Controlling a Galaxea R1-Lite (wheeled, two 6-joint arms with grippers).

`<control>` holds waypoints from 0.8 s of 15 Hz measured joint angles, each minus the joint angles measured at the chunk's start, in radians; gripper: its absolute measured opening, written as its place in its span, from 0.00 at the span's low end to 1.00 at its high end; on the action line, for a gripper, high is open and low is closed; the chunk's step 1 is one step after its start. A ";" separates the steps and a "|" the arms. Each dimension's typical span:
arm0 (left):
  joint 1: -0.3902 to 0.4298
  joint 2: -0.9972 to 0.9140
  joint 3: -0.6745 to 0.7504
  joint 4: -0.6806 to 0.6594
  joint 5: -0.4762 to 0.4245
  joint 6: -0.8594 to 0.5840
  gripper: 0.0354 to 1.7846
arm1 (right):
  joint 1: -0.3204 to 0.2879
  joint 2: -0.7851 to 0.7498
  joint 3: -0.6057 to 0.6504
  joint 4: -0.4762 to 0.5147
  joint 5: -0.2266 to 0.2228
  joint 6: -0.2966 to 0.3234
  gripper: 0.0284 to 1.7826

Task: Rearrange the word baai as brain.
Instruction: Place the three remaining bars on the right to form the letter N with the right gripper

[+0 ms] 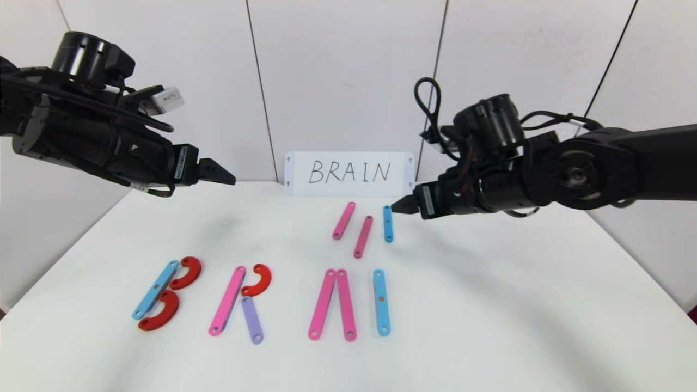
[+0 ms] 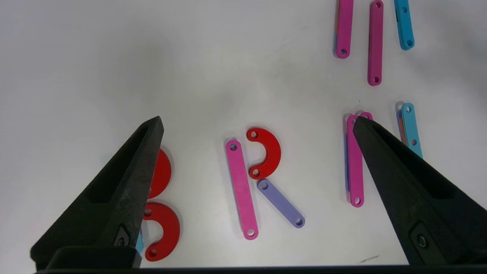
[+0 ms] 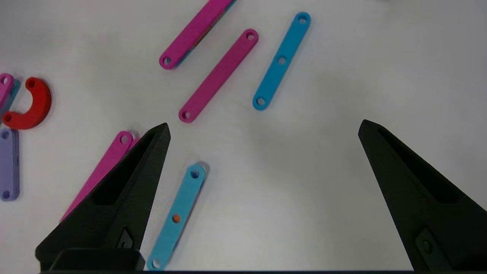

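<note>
both pincers hang wide open and empty above the white table point(image 1: 490, 305), the left gripper point(image 1: 218, 173) high over its far left, the right gripper point(image 1: 404, 206) just beside three spare strips point(image 1: 363, 236), while the plastic letters point(image 1: 256, 299) lie in a row along the near side, below the handwritten card point(image 1: 348, 173).

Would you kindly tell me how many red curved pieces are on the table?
3. Two red curves form the bulges of the B, upper and lower, at the row's left end; the third tops the R beside it. None appears hidden.
</note>
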 joint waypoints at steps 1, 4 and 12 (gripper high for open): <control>0.000 -0.001 0.000 0.000 0.000 0.000 0.97 | 0.014 0.041 -0.049 0.001 -0.010 0.012 0.97; 0.000 -0.003 0.001 -0.001 0.000 0.010 0.97 | 0.040 0.158 -0.184 0.000 -0.032 0.029 0.97; -0.011 0.003 0.005 0.000 -0.004 0.015 0.97 | 0.067 0.383 -0.431 0.000 -0.038 0.051 0.97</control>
